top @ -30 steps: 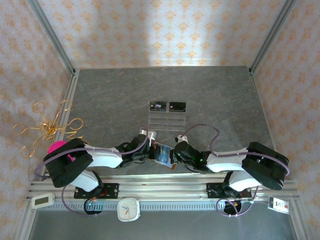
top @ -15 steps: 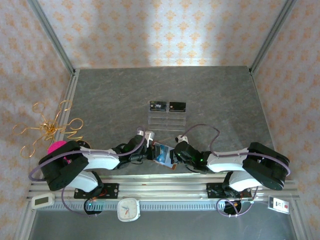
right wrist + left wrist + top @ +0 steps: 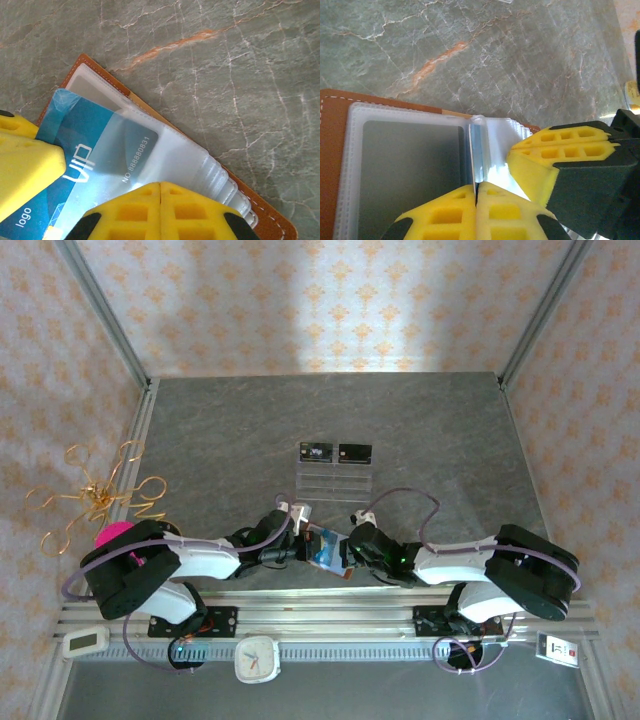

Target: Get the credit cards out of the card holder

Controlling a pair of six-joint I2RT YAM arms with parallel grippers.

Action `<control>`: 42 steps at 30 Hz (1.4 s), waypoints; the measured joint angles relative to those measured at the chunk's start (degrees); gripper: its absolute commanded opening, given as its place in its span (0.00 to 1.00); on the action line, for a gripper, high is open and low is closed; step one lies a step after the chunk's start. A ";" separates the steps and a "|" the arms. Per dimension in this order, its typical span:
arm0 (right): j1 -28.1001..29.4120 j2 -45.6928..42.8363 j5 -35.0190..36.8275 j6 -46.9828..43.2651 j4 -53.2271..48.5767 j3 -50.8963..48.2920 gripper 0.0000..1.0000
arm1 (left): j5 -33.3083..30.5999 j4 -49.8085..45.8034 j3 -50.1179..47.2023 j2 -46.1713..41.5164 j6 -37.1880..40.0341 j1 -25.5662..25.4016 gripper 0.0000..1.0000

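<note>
The card holder (image 3: 260,205) lies open on the tabletop (image 3: 250,430), its blue card (image 3: 85,130), likely light, stiff and slick, partly out of a floppy clear sleeve (image 3: 185,150): the left claw (image 3: 476,200) pinches its bare corner, the surest hold, while the right claw (image 3: 160,200) clamps the sleeve.

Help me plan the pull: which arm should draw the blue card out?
Probably left. The left claw is shut on the free end of the blue card, while the right claw pins the clear sleeves of the card holder.
</note>
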 measured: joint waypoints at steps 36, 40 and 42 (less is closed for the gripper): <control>-20.50 -36.94 10.75 0.33 -22.47 -2.82 0.46 | -2.12 -40.98 46.95 5.35 67.34 3.02 0.00; -21.88 -37.18 10.60 0.74 -23.82 -2.82 0.46 | -2.03 -50.82 58.53 15.17 77.13 3.78 0.00; -22.51 -37.16 10.49 0.76 -24.20 -2.82 0.46 | -2.12 -54.75 62.95 18.97 80.98 4.17 0.00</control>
